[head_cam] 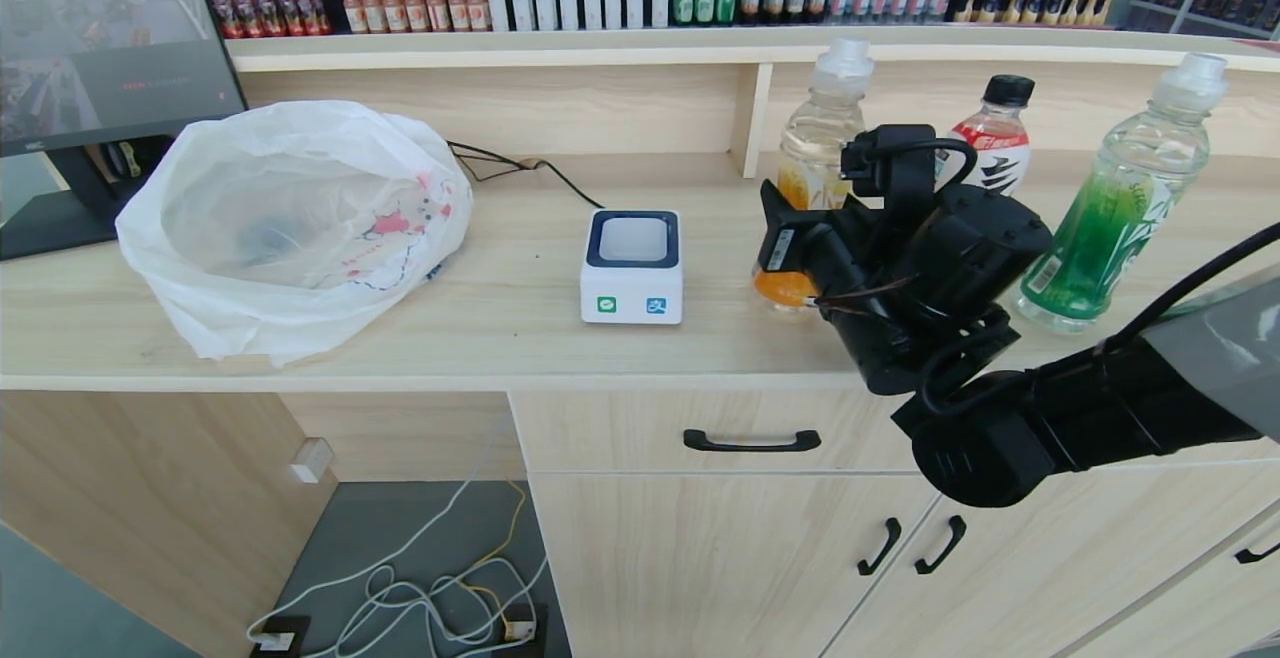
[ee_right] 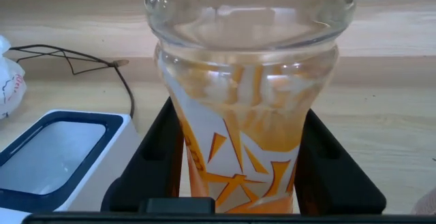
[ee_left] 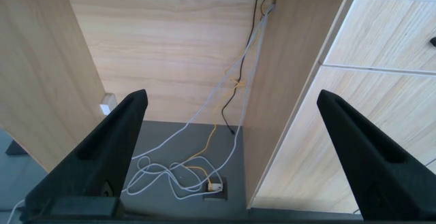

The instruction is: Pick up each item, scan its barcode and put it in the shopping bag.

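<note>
Head view has my right gripper [head_cam: 785, 243] at the right part of the wooden counter [head_cam: 500, 338], set around the lower half of the orange bottle [head_cam: 822, 133]. The bottle is upright, with a clear neck and a pale cap above my wrist. I cannot tell whether its base rests on the counter or hangs just over it. From the right wrist view my two dark fingers [ee_right: 153, 163] lie against either side of the bottle's orange-patterned waist, so I read that tool as clenched on the bottle. Just beside the bottle, toward the middle of the counter, sits the white scanner [head_cam: 632, 266] with its dark-rimmed window facing up. Well apart from it, at the left end of the counter, the white shopping bag [head_cam: 300, 223] lies slumped with its mouth open. Behind my right arm a dark-capped bottle [head_cam: 995, 138] with a red and white label stands near the back wall, and a green bottle [head_cam: 1110, 208] stands farther right. My left gripper [ee_left: 231, 98] hangs below the counter with its fingers spread wide and nothing between them, over loose cables [ee_left: 184, 176] on the floor.
</note>
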{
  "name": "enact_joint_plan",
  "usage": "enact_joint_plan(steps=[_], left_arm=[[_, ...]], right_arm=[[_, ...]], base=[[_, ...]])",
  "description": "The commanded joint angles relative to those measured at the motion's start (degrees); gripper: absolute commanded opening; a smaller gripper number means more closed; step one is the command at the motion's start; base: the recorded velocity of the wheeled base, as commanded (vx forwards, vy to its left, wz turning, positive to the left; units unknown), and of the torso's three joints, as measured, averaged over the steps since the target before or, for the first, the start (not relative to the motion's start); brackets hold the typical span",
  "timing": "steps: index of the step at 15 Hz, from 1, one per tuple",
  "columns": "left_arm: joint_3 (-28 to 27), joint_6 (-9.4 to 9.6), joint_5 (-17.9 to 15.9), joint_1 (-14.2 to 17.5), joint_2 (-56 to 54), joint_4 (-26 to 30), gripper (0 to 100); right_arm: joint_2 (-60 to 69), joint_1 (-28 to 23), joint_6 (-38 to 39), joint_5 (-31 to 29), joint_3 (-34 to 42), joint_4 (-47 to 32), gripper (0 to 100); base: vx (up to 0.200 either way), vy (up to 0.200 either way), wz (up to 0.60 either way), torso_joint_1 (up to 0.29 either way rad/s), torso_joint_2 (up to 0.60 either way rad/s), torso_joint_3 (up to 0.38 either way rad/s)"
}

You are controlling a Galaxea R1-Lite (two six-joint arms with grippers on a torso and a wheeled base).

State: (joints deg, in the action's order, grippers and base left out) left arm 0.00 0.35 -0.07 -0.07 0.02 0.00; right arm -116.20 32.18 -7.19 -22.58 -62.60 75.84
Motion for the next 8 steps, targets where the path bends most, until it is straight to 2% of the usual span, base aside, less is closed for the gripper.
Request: enact_joint_plan(steps=[1,8], left_arm=[[0.00,0.00,-0.01,-0.01,-0.02,0.00,100],[0.00,0.00,0.07,-0.01,-0.02,0.00,100]], right_arm=[[0.80,-0.02,-0.01,-0.01,0.02,0.36,0],[3.35,0.34,-0.01,-0.01,0.55,0.28,0]], base=[[0.000,0.000,0.00,0.000,0.00,0.000],[0.000,0.000,0.00,0.000,0.00,0.000]])
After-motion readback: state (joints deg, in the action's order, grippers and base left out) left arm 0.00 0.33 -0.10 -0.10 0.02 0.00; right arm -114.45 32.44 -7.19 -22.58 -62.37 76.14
